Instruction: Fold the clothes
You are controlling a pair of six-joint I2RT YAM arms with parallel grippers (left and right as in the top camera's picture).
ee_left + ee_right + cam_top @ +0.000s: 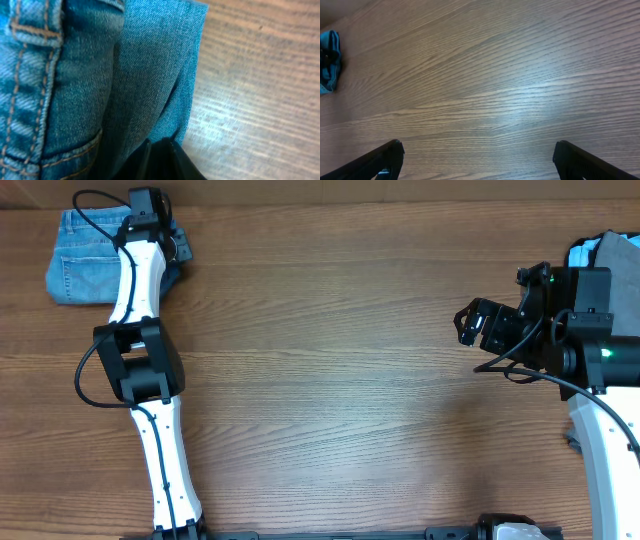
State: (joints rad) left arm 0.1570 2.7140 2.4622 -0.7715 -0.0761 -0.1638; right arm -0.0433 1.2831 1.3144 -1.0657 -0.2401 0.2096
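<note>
Far-left corner of the brown wood-grain table [330, 380]: a folded pair of light-blue denim jeans [85, 270] lies flat as a compact rectangular bundle. Its long axis runs left to right, roughly parallel to the table's far edge. A stitched seam crosses the bundle near its left end. Which end carries the waistband cannot be told from above.

The white left arm [150, 380] reaches from the near edge up to the bundle's right end, where the left gripper [172, 248] sits over the denim. In the left wrist view the jeans [100, 75] fill the left half of the picture, with orange-stitched seams running up the frame and a straight folded edge against bare wood. A dark finger [165, 162] shows at the bottom against the cloth. Whether the jaws are apart or pressed on the fabric cannot be told.

Centre: bare wood.

Right side: the right gripper [470, 325] hangs above the table and points left, its two black fingers [385, 157] spread wide with nothing between them. The jeans [330, 60] appear small and distant in the right wrist view. A heap of pale-blue and grey garments [605, 250] lies at the far-right edge behind the right arm [600, 360].
</note>
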